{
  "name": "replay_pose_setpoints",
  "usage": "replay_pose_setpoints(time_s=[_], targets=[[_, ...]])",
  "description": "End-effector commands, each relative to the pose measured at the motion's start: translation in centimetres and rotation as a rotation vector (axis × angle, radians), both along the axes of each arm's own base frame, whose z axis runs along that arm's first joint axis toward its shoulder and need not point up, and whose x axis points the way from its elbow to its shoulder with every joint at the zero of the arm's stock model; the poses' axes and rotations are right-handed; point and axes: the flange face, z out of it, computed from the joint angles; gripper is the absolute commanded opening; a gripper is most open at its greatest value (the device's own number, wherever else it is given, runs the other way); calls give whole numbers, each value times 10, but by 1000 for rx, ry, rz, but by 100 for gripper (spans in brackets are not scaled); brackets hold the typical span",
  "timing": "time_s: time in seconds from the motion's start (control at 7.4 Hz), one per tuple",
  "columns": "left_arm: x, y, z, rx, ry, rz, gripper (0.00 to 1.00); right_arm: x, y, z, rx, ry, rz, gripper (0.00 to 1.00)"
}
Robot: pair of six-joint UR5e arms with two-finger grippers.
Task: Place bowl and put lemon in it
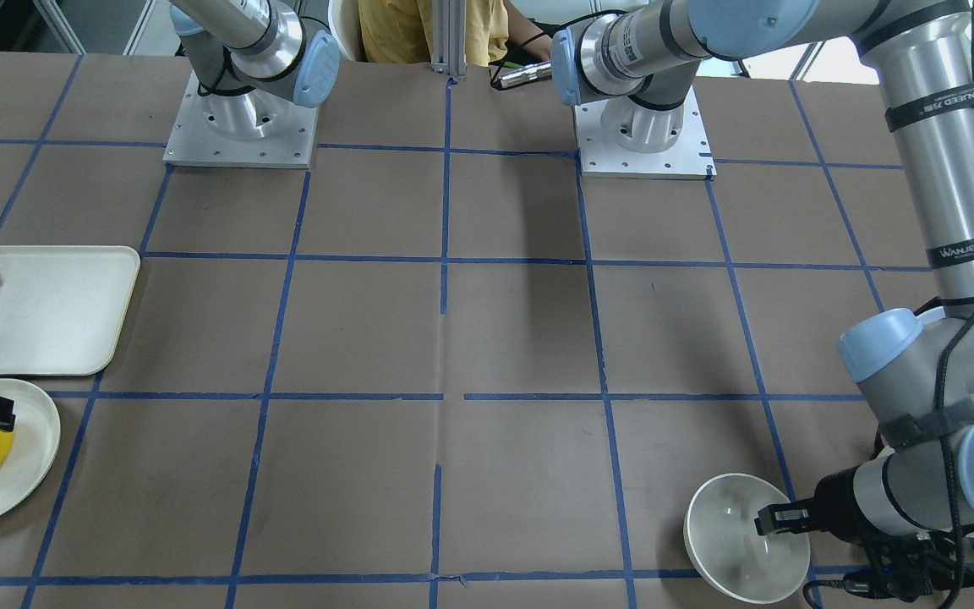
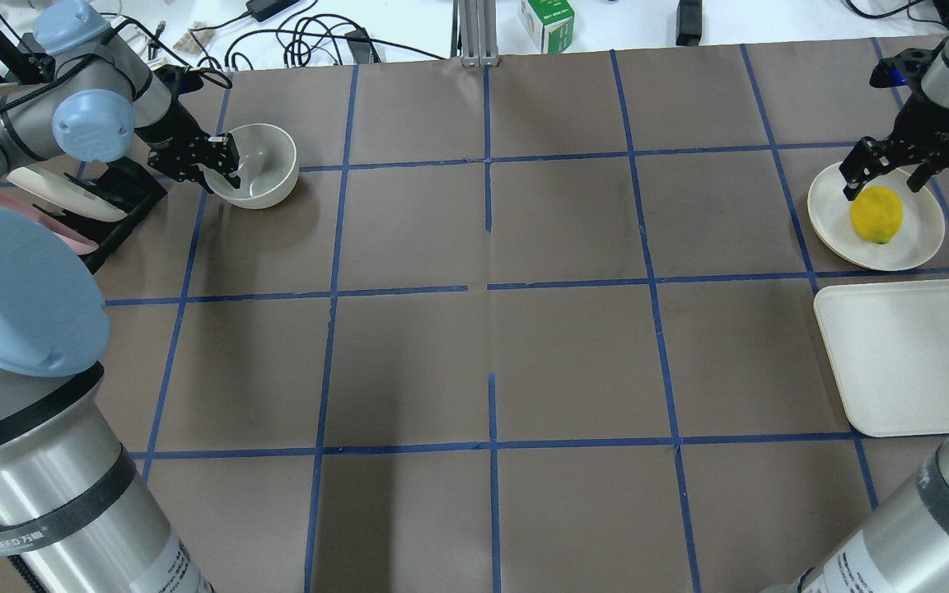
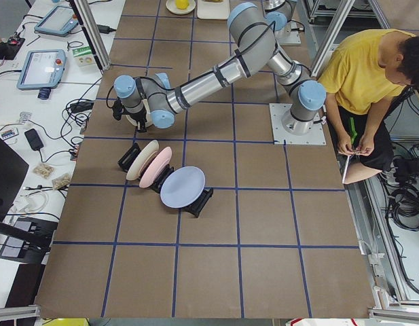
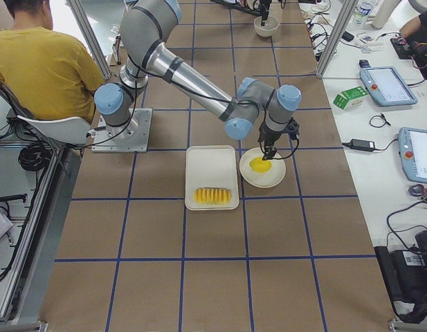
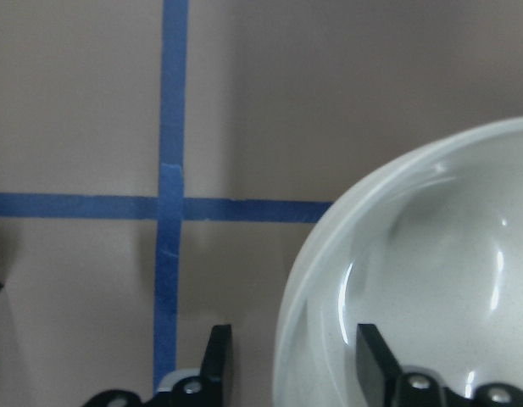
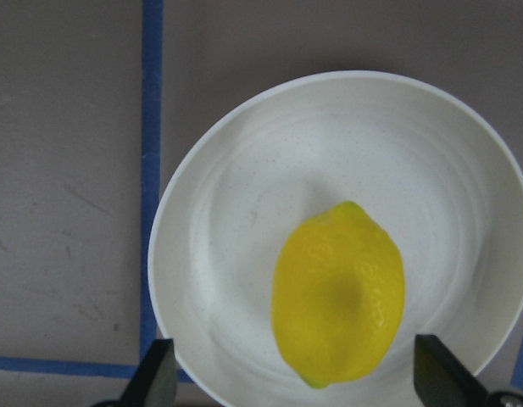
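Here, lemon (image 6: 338,294) (long axis crosswise between spread right tool (image 6: 293,343)), left tool (image 5: 293,332) parted astride bowl (image 5: 439,271) rim.

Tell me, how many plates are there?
4. Three stand in black racks: a cream plate, a pink plate, a blue plate. A flat round plate lies under the lemon.

Left arm (image 2: 5,136) reaches to the upper left of the overhead frame; I log the left gripper (image 2: 223,169) tilted down, jaws parted. Right gripper (image 2: 885,181), upper right, points straight down, fingers (image 6: 155,377) spread wide near its wrist frame's bottom corners.
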Motion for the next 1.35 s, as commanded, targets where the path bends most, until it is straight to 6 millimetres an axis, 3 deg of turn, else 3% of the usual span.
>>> replay_pose_setpoints(time_s=[0.0,0.41,0.54,0.68,0.81,1.08,1.22], targets=[[0,2,6,4,2,-3,0,-13,-8,-22,-16,8,48,100],[2,1,24,-17,-3,-2,0,-13,-7,-43,12,-5,47,100],[-4,7,39,1,7,-6,0,-13,-7,-45,14,-4,41,72],[-28,13,49,7,98,-16,0,-15,-6,-44,22,13,35,21],[-67,20,47,23,215,-26,0,-18,-3,-40,45,47,36,0],[-170,60,29,109,245,-17,0,-21,-4,-21,56,78,38,0],[-222,80,33,84,221,28,0,-14,4,15,72,65,37,0]])
